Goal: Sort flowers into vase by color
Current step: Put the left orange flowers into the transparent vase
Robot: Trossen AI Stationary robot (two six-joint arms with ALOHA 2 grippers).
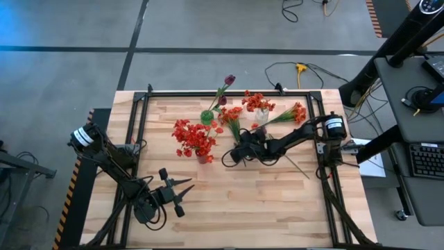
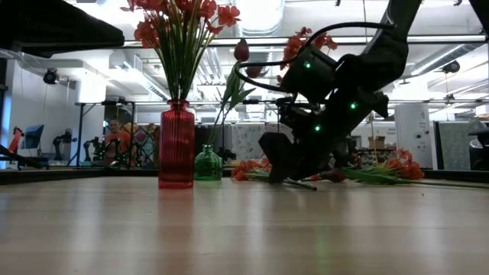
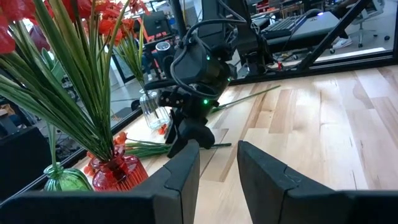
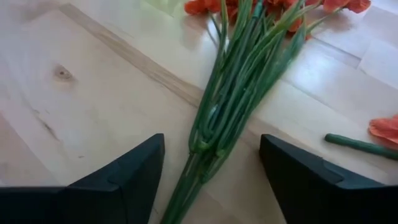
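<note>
An orange-red flower lies flat on the table, blooms toward the far edge, its bundled green stems running between the fingers of my open right gripper, which slants down over the stem end without touching it. A red vase holds red flowers. In the green vase stand purple buds, and in a clear vase orange-red blooms. Another orange-red flower lies at the far right. My left gripper waits level at the near left, open and empty.
A loose green stem lies on the table near the right arm. The red and green vases stand just left of the right gripper, the clear one beyond it. Black rails frame the table's left, far and right sides. Bare wood stretches along the near half.
</note>
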